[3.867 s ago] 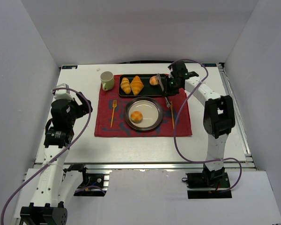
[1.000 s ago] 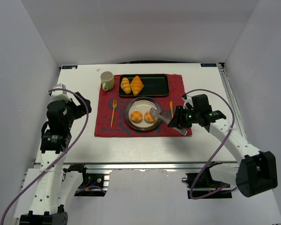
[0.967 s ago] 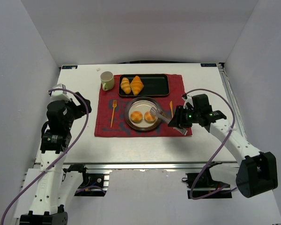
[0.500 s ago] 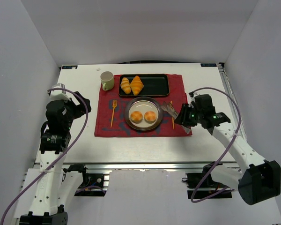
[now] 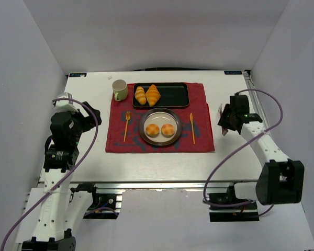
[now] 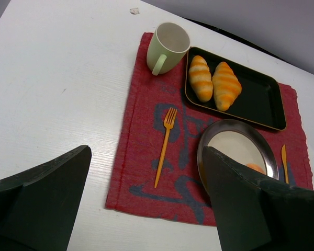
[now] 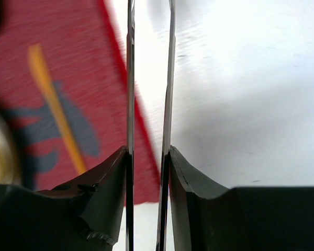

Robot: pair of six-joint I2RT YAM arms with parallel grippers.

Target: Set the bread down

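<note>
Two small round golden buns [image 5: 153,129] [image 5: 168,129] lie side by side on the metal plate [image 5: 160,115] on the red mat. A sliver of one bun [image 6: 255,168] shows in the left wrist view behind my right finger. My right gripper [image 5: 224,123] hangs over the white table just right of the mat, apart from the plate. It is shut on thin metal tongs [image 7: 130,78], whose two blades stand slightly apart and empty. My left gripper [image 5: 88,118] is open and empty, left of the mat.
A black tray [image 5: 175,95] behind the plate holds two croissants [image 5: 147,95]. A pale green mug [image 5: 120,89] stands at its left. An orange fork [image 5: 126,126] lies left of the plate and an orange knife [image 5: 192,127] right of it.
The second bun went from the tray to the plate. In the last second my right gripper drew back rightward from the plate with the tongs, off the mat. The left arm stayed still.
</note>
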